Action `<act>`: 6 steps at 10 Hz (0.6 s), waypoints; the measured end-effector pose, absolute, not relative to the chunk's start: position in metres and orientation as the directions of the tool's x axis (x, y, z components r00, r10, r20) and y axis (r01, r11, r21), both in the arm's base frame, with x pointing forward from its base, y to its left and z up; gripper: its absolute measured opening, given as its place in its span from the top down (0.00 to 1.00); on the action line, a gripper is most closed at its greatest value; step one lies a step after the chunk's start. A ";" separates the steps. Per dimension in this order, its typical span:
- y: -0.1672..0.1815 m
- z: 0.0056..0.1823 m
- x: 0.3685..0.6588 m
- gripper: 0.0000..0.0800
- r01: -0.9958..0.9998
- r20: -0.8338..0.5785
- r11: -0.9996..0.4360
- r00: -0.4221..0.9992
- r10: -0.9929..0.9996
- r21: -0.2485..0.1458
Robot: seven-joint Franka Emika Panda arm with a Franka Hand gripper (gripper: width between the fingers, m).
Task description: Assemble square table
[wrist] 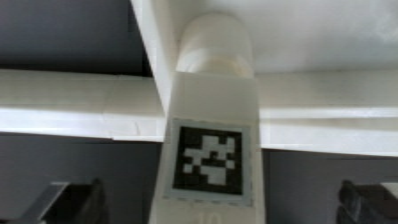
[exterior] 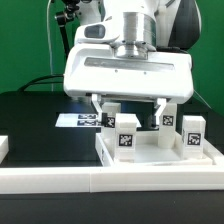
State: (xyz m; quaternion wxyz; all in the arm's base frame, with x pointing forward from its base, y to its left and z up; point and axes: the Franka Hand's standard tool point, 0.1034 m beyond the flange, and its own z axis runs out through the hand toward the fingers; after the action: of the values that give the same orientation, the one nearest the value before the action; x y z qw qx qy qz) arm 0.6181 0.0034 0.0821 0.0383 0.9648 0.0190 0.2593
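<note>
The tool (exterior: 128,108) hangs low over the white square top (exterior: 160,152), which lies on the black desk (exterior: 35,118) close to the long white rail (exterior: 60,180) at the desk's front edge. Its two dark fingers (exterior: 160,106) are spread wide apart. Between them stands one white leg (exterior: 126,133) with a black-and-white tag on its face. The fingers stand on each side of this leg, and in the exterior view a gap shows on both sides, so nothing is pinched.

In the wrist view the same leg (wrist: 212,120) runs up the middle of the picture, tag facing the camera, and the dark fingertips (wrist: 75,200) sit far out in the two lower corners, well apart from it.

More tagged legs stand on the top: one (exterior: 192,132) at the exterior view's right, one (exterior: 168,120) behind the right finger, and one (exterior: 110,114) behind the left finger. The marker board (exterior: 78,120) lies flat on the desk behind the top.
</note>
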 end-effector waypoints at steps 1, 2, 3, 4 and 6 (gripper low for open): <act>0.001 0.087 0.619 0.19 0.016 0.488 -0.997 0.871 0.051 0.077; 0.002 0.091 0.620 0.19 0.015 0.485 -0.997 0.873 0.048 0.072; 0.003 0.088 0.620 0.19 0.018 0.472 -0.998 0.880 0.048 0.068; 0.003 0.088 0.619 0.19 0.017 0.473 -0.997 0.880 0.048 0.069; 0.009 0.082 0.616 0.19 0.027 0.391 -0.999 0.919 0.039 0.037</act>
State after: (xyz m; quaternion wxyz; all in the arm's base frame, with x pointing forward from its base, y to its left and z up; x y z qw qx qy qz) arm 0.6158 0.0088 0.0817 0.0153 0.9795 0.0167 0.2000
